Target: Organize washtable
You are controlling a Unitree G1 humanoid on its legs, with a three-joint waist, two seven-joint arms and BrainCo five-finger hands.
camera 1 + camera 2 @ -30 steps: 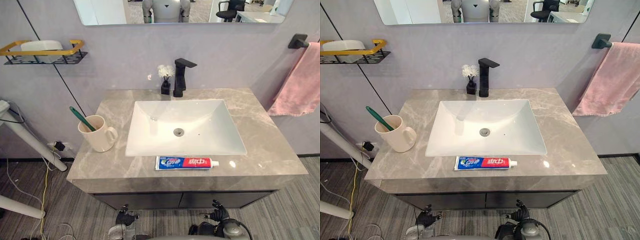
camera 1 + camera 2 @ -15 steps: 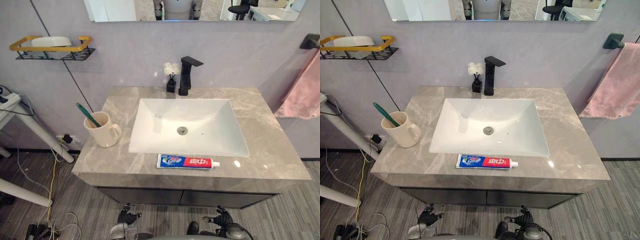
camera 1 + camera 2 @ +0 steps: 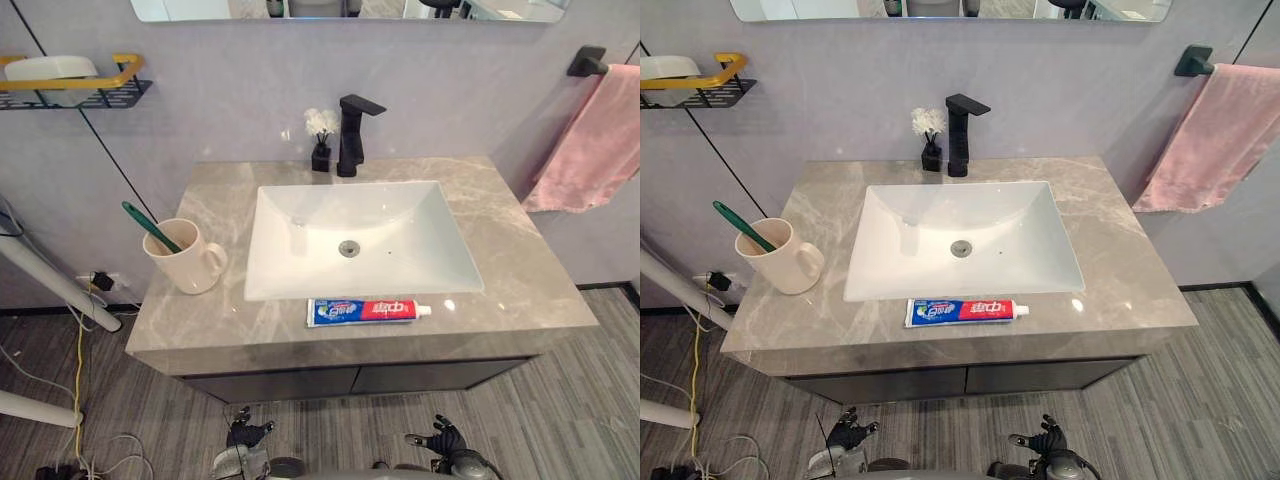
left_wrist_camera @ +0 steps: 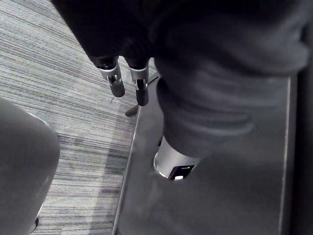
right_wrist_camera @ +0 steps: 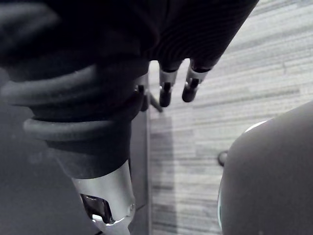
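A blue-and-red toothpaste tube [image 3: 365,311] lies flat on the grey marble washtable [image 3: 500,262], along the front rim of the white sink [image 3: 300,250]. At the counter's left stands a cream mug [image 3: 183,262] with a green toothbrush [image 3: 150,227] leaning in it. My left hand [image 3: 248,433] and right hand [image 3: 443,440] hang low in front of the cabinet, below the counter's edge. Both are open and hold nothing. In the wrist views the left fingers [image 4: 117,85] and right fingers [image 5: 190,88] hang relaxed above the striped floor.
A black faucet [image 3: 350,135] and a small dark vase of white flowers [image 3: 320,138] stand behind the sink. A yellow-railed wall shelf [image 3: 80,88] carries a white dish [image 3: 48,68]. A pink towel [image 3: 590,140] hangs at the right. White poles and cables lie at the left.
The whole picture has shifted, so the camera has moved. The tube, mug and toothbrush keep their places on the counter, and both hands stay low.
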